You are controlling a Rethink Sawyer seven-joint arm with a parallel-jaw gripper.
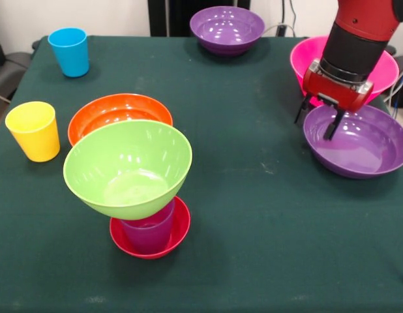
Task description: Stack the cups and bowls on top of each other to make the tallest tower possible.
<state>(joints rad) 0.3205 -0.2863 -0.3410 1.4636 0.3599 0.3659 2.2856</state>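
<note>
- The tower (146,195) stands near the desk's front: red bowl (149,238), purple cup (149,231), tilted green bowl (128,168).
- My pincer (317,119), fingers apart, straddles a purple bowl's (361,140) rim.
- Left, I judge: remaining bowls, the blue cup (69,51) and yellow cup (33,130).

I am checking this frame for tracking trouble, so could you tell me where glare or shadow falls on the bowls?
Front view: white glare spots on the lime green bowl, on the far purple bowl and along the inner wall of the near purple bowl; the tool hangs over that bowl's rim, fingers apart; soft shadow beneath the red bowl; nothing looks blurred.
</note>
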